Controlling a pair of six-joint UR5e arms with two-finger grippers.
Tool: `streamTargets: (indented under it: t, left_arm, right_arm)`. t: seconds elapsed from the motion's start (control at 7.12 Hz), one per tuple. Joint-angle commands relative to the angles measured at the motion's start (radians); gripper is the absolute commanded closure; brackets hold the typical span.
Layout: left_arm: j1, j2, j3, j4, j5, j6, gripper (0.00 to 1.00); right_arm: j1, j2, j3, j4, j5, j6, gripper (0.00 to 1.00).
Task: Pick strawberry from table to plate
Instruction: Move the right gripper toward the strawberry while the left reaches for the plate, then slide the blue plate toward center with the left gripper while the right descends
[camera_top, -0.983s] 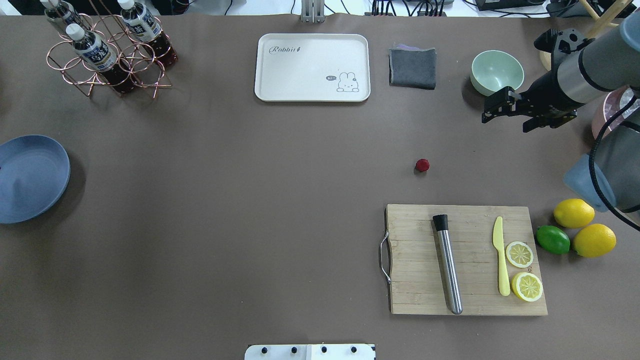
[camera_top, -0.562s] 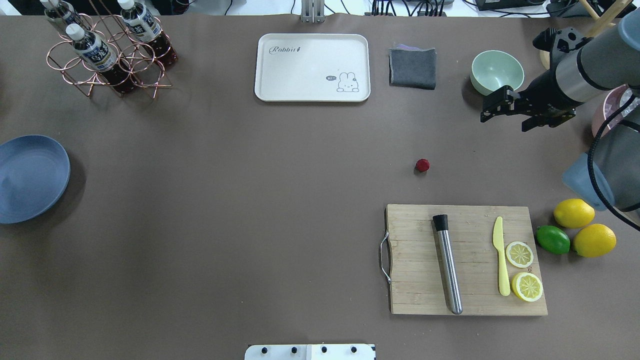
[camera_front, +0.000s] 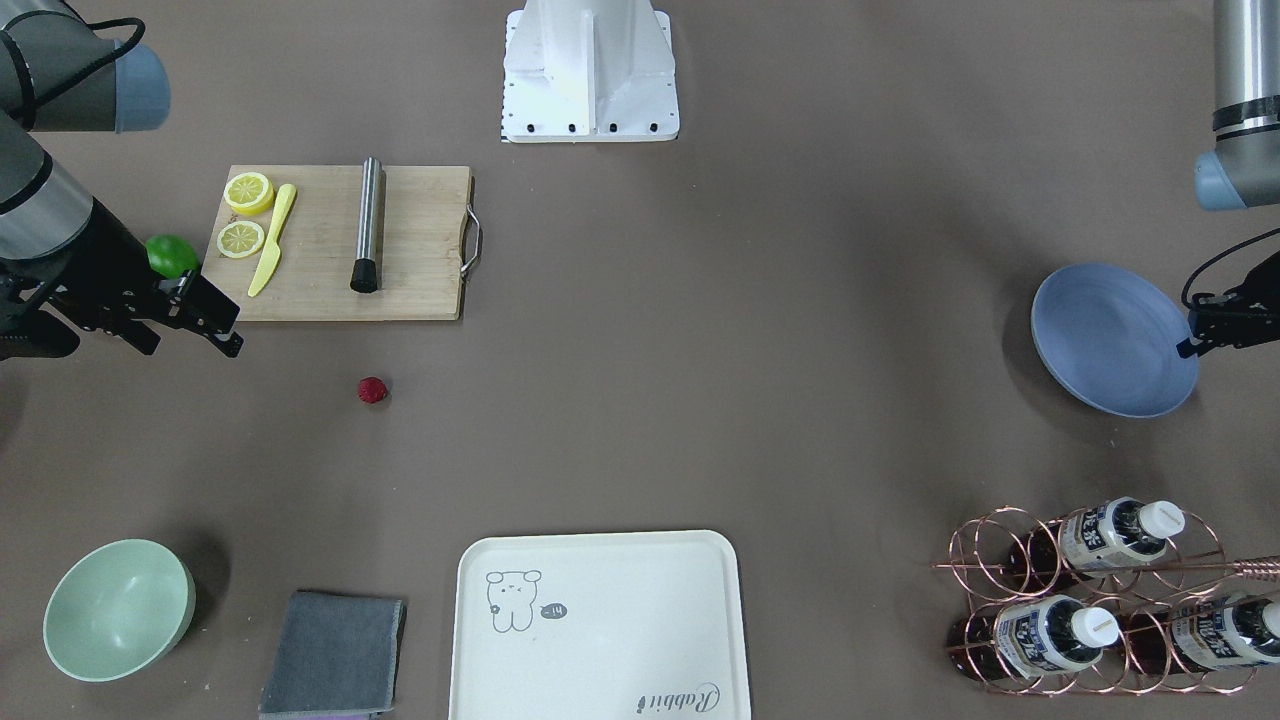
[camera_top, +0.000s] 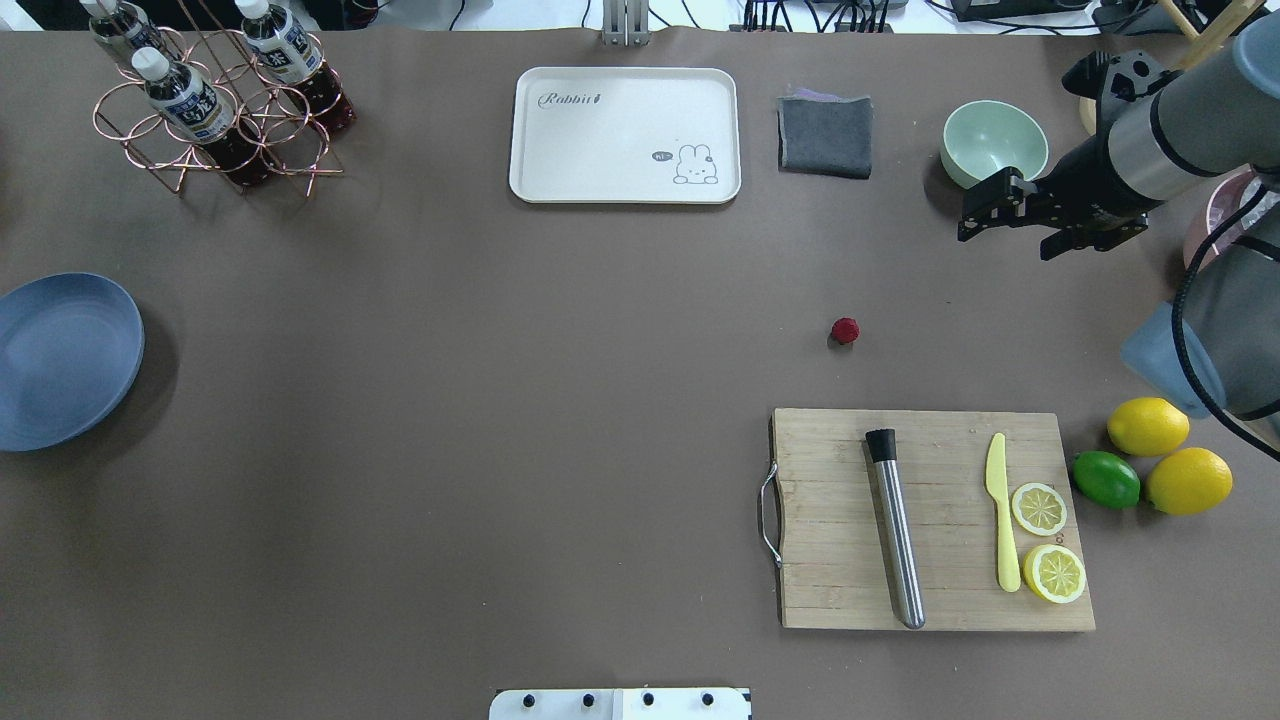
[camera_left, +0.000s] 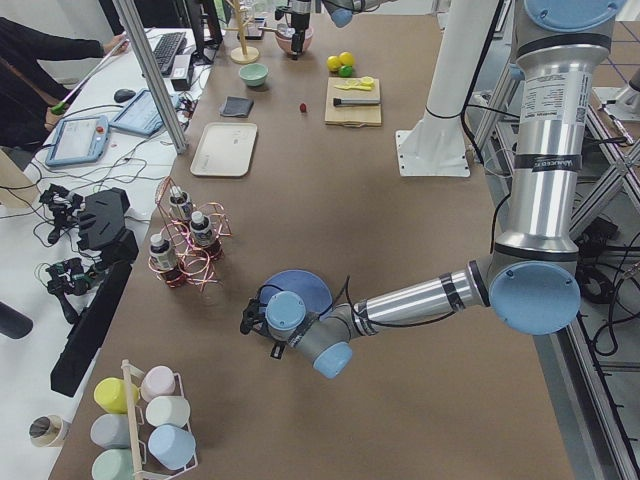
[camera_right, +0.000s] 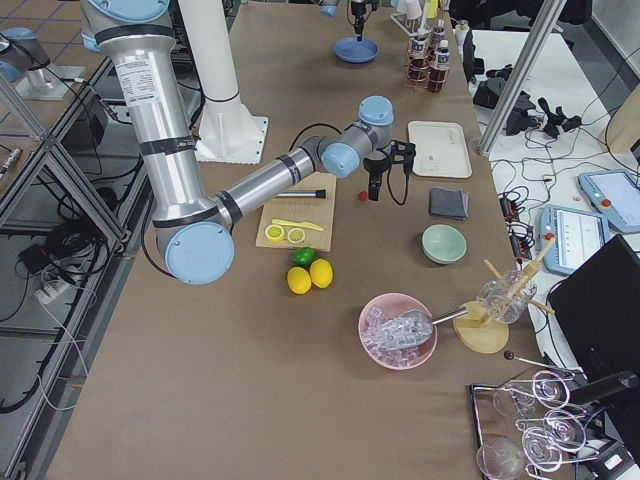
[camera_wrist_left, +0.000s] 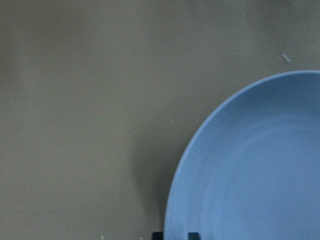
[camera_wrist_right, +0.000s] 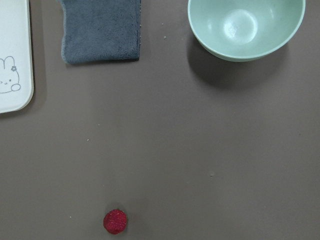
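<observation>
overhead exterior shows strawberry (camera_top: 845, 330) well in from every table (camera_top: 500, 400) edge, right gripper (camera_top: 1004, 246) toward the far right corner, jaws wide. front-facing, unlike overhead, shows left gripper (camera_front: 1188, 345) at rim of plate (camera_front: 1100, 330), jaws unclear.

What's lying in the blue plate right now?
Nothing: the round matte periwinkle-blue plate shows bare. The tiny dark-red strawberry lies far off on the grey-brown table. Only a bit of rim beneath the left claw is covered.

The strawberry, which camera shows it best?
Right wrist-mounted: the strawberry is largest there, bumpy surface visible, lying on the table. Overhead and front views show a small red dot; side views a speck; left wrist none.
</observation>
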Motion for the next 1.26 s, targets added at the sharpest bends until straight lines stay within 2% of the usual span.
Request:
streamTargets:
  t: [0.0, 0.28, 0.42, 0.56, 0.84, 1.12]
  left_arm:
    - [-0.006, -0.014, -0.053, 0.035, -0.161, -0.103, 1.00]
    - [-0.049, -0.054, -0.191, 0.220, -0.289, -0.144, 1.00]
    - [-0.054, -0.086, -0.272, 0.268, -0.315, -0.259, 1.00]
    - [-0.034, -0.121, -0.348, 0.265, -0.296, -0.429, 1.00]
    - [0.200, -0.140, -0.516, 0.264, -0.052, -0.693, 1.00]
    - [0.434, -0.154, -0.631, 0.267, 0.183, -0.907, 1.00]
  right_arm:
    - [0.001, 0.000, -0.001, 0.000, 0.001, 0.000, 0.00]
    - [0.001, -0.002, -0.007, 0.000, 0.003, 0.000, 0.00]
    - [0.001, -0.001, -0.007, 0.000, 0.003, -0.002, 0.00]
    - [-0.001, 0.000, -0.012, 0.000, 0.000, -0.002, 0.00]
    - [-0.021, 0.016, -0.012, 0.000, -0.023, 0.000, 0.00]
    - [-0.085, 0.073, -0.047, 0.004, -0.074, 0.075, 0.00]
